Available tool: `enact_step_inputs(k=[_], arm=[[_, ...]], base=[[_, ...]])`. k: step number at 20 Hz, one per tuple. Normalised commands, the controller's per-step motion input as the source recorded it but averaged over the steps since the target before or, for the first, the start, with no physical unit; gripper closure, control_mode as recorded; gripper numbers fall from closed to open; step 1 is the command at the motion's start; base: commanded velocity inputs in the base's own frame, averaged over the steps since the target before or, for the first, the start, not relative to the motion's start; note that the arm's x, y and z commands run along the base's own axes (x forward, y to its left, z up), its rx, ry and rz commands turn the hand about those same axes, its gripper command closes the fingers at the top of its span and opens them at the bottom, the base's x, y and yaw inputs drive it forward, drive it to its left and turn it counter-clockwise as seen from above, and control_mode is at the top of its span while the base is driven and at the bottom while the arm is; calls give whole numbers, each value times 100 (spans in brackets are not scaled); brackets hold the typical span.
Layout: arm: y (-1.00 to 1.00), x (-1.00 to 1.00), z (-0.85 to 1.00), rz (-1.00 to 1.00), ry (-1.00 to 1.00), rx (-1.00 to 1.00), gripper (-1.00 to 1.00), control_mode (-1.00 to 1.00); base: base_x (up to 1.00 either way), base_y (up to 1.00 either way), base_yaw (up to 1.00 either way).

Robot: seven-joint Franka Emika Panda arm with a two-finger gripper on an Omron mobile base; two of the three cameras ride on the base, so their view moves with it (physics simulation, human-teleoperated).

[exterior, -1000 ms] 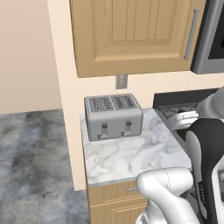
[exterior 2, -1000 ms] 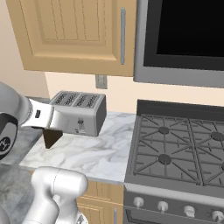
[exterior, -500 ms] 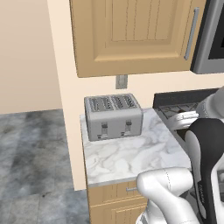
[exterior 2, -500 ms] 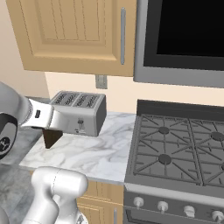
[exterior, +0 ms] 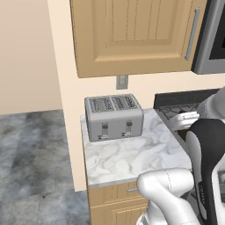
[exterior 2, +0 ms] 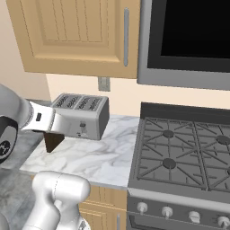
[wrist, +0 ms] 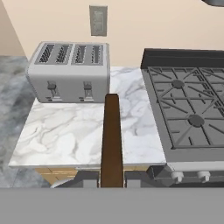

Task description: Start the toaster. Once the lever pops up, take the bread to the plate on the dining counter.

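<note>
The bread (wrist: 111, 140) is being held edge-on between the closed jaws of the gripper (wrist: 111, 181), the dark brown slice being seen in the hand view as a thin upright strip rising from between the two finger tips. In the right base view, the same slice (exterior 2: 53, 141) is being shown hanging below the gripper (exterior 2: 53, 131) as a dark wedge, clear of the marble surface (exterior 2: 90, 157) beneath it.

The toaster (wrist: 70, 72) is being seen ahead of the gripper and off to its left, standing at the back of the surface (wrist: 65, 131) near the wall. Its four slots are facing up, and its two levers and small knobs are being shown on the front face turned toward the gripper. In the left base view the toaster (exterior: 114, 116) is being seen at the rear of the surface (exterior: 132, 158), below the wooden cabinet (exterior: 132, 35).

A wall outlet (wrist: 98, 20) is being seen above and beyond the toaster. To the right of the gripper, the gas stove (wrist: 188, 105) is lying just beside the surface, its dark grey grates being seen level with the marble. In the right base view the stove (exterior 2: 179, 157) is being shown under a dark microwave (exterior 2: 188, 40).
</note>
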Motion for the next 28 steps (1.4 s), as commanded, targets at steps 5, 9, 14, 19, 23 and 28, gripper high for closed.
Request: enact_step_inputs(k=[5,9,14,19,23,28], arm=[[0,0,0,0,0,0,100,100],[0,0,0,0,0,0,100,100],[0,0,0,0,0,0,100,100],[0,0,0,0,0,0,100,100],[0,0,0,0,0,0,100,100],[0,0,0,0,0,0,100,100]], base=[[-28,0,-4],[-82,0,-4],[-84,0,5],[-29,0,55],[0,5,81],[0,4,83]])
